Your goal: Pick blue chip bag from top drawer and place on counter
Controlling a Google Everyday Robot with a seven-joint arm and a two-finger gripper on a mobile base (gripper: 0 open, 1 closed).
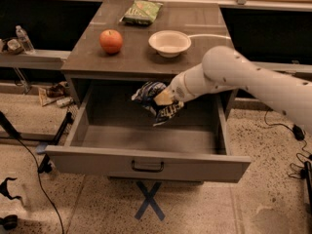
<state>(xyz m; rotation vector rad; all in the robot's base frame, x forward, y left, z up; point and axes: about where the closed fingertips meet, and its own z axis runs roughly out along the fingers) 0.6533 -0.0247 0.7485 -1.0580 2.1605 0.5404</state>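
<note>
The blue chip bag (155, 103) is crinkled navy with white lettering and hangs in the air over the open top drawer (146, 143), just below the counter's front edge. My gripper (163, 97) is shut on the blue chip bag at its right side, at the end of the white arm that reaches in from the right. The counter (141, 57) is the grey-brown top of the cabinet. The drawer is pulled fully out, and its front panel has a small dark handle (147, 166).
On the counter stand a red apple (111, 41) at the left, a white bowl (169, 43) in the middle, and a green chip bag (142, 12) at the back. A blue tape cross (148, 200) marks the floor. Cables lie at the left and right.
</note>
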